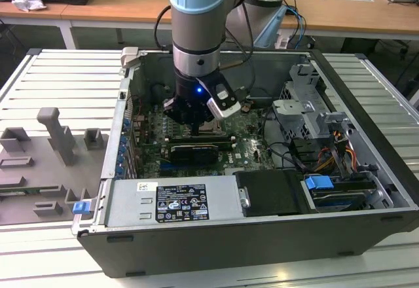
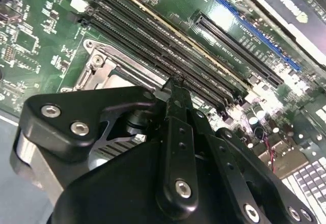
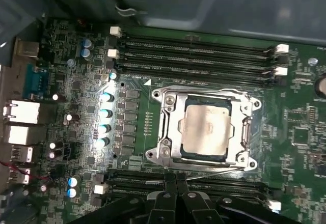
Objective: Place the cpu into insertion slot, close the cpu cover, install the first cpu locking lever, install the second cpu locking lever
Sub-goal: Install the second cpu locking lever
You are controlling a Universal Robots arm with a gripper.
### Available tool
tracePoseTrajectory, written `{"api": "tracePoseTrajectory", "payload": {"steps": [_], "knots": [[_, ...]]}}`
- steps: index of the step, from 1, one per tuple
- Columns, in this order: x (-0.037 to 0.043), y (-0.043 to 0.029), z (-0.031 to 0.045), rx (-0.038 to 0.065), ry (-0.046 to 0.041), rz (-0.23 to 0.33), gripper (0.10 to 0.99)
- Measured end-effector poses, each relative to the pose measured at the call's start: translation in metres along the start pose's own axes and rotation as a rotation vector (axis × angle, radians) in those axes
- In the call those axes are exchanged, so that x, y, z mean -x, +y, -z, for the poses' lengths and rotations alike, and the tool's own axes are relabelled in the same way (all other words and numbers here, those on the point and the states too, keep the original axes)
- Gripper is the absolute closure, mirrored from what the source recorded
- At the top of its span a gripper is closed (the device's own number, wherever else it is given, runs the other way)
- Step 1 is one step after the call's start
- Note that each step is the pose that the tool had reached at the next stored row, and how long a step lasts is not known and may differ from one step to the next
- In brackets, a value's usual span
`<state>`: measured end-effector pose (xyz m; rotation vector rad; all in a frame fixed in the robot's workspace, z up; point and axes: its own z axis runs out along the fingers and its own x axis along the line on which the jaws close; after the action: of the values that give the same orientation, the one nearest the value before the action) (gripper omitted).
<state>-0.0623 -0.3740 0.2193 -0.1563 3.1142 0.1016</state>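
Ribbed grey tabletop (image 1: 59,78) carries an opened computer case (image 1: 262,235) whose green motherboard (image 3: 76,51) holds the insertion slot (image 3: 164,132). Inside that slot the cpu (image 3: 206,128) already lies flat, pale silvery-beige top showing through the cpu cover (image 3: 243,132), which looks closed down around it; whether either lever is latched I cannot tell. Just beside the slot's edge, the gripper (image 3: 176,183) has its fingers pinched together, holding nothing.
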Motion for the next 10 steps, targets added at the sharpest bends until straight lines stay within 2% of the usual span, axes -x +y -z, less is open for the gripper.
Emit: {"api": "tracePoseTrajectory", "payload": {"steps": [1, 2, 4, 5, 6, 7, 10], "knots": [[-0.0014, -0.0001, -0.0014, 0.002, 0.0000, 0.002, 0.980], [-0.0040, -0.0008, -0.0021, 0.013, -0.0010, 0.003, 0.980], [-0.0073, -0.0050, -0.0022, 0.056, -0.0055, 0.002, 0.980], [-0.0088, -0.0079, -0.0021, 0.068, -0.0068, 0.002, 0.980], [-0.0098, -0.0094, -0.0021, 0.076, -0.0075, 0.002, 0.980], [-0.0120, -0.0113, -0.0021, 0.089, -0.0091, 0.002, 0.980], [-0.0171, -0.0130, -0.0031, 0.119, -0.0139, 0.001, 0.980]]}}
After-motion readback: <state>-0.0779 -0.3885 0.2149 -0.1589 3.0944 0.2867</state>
